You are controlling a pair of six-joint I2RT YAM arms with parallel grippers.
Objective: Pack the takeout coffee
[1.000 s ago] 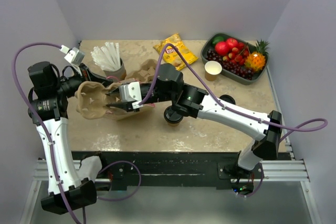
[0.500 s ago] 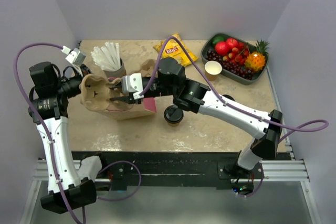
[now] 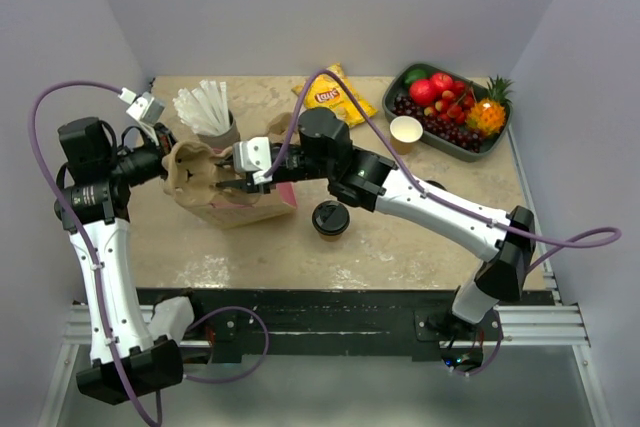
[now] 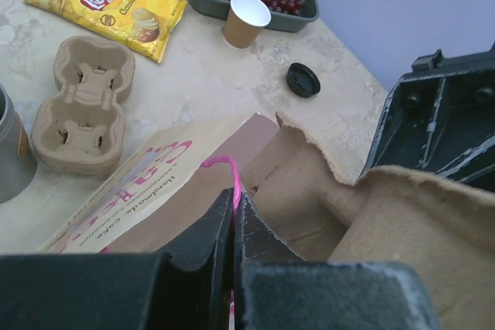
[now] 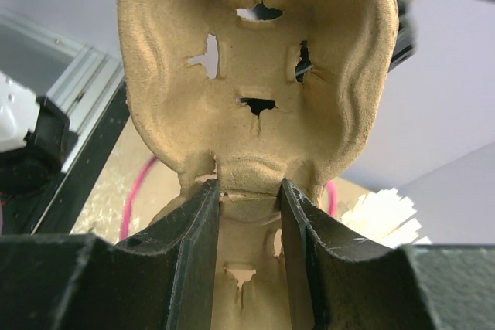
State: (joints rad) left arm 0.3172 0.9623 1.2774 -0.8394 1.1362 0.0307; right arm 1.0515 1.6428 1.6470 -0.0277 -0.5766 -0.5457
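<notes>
— When viewed from above, where's the takeout coffee [image 3: 330, 219]?
— Upright on desk [image 3: 270, 247], just beside paper bag [image 3: 250, 202].
— Left wrist?
— Shows left hand [image 4: 233, 205] pinched on bag's pink handle [image 4: 230, 171].
— Right wrist?
— Shows right hand [image 5: 249, 199] clamped on pulp carrier [image 5: 255, 75].

Overhead, two wrist close-ups sharing cup carrier [image 5: 255, 59]

Your left arm [image 3: 100, 257] and right arm [image 3: 440, 209] match: glossy white shells on the long links, chunky black housings at the joints, black bases. A purple cable [image 3: 40, 137] runs along each arm. A small grey-white camera block [image 3: 140, 104] sits by each wrist. The left tool [image 4: 233, 195] and right tool [image 5: 247, 187] have matte black, wedge-shaped fingers [image 5: 193, 245] with faint pale scuffs.
</notes>
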